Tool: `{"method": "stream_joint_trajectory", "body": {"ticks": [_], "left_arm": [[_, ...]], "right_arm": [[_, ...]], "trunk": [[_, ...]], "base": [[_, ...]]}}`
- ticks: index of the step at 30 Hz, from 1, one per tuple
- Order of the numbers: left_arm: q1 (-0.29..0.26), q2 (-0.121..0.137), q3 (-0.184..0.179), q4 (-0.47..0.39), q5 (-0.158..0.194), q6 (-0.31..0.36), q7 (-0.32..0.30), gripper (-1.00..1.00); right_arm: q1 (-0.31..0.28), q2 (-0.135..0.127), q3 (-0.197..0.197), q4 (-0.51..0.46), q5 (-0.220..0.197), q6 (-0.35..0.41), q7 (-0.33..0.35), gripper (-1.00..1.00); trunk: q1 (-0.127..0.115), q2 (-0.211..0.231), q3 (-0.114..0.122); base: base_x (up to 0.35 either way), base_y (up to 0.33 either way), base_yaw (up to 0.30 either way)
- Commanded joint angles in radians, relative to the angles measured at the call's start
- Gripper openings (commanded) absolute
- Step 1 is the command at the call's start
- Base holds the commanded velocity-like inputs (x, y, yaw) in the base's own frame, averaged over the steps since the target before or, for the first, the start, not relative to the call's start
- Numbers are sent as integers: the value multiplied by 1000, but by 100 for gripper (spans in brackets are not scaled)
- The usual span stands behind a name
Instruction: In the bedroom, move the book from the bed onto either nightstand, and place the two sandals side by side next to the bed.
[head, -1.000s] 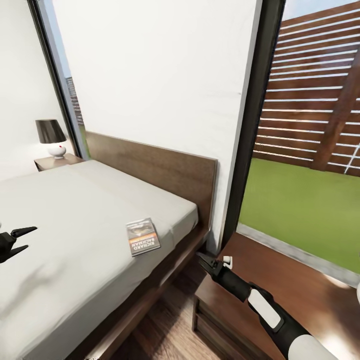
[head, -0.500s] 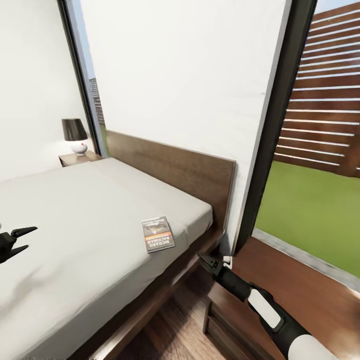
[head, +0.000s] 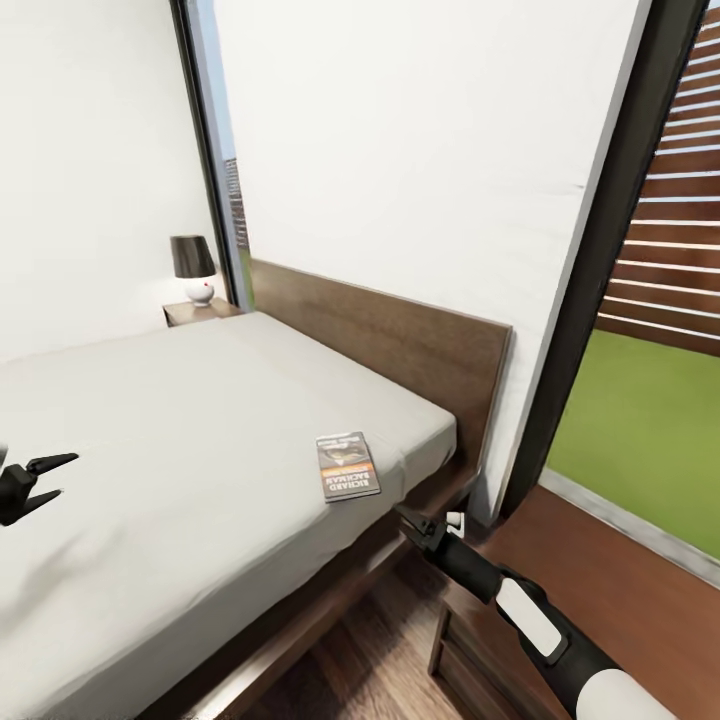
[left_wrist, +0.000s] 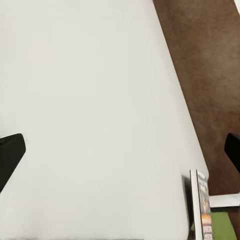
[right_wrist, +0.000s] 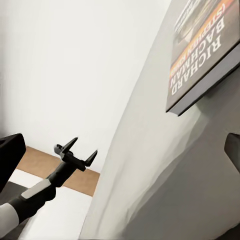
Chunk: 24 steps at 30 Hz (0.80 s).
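The book (head: 348, 465) lies flat near the bed (head: 150, 420) corner; your right gripper (head: 425, 525), empty and spread wide, hovers beside it. Thin, light, likely slippery: pinch its overhanging edge.
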Motion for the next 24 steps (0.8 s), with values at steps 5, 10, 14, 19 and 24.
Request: {"method": "stream_joint_trajectory", "body": {"ticks": [5, 10, 14, 19, 24], "left_arm": [[-1, -1, 8, 1, -6, 7, -2, 100], [-1, -2, 8, 1, -6, 8, -2, 100], [-1, -3, 8, 1, -6, 9, -2, 100], [-1, -3, 8, 1, -6, 10, -2, 100], [-1, -4, 8, 1, -6, 10, -1, 100]], "right_arm": [[0, -1, 3, 0, -11, 7, 0, 100], [0, -1, 2, 1, -11, 7, 1, 100], [0, -1, 2, 0, -12, 7, 0, 100], [0, -1, 2, 0, -12, 7, 0, 100], [0, -1, 2, 0, -12, 7, 0, 100]], "trunk": [[0, 0, -1], [0, 0, -1], [0, 0, -1], [0, 0, -1], [0, 0, -1]], "base": [[0, 0, 96], [0, 0, 27], [0, 0, 9], [0, 0, 3], [0, 0, 1]]}}
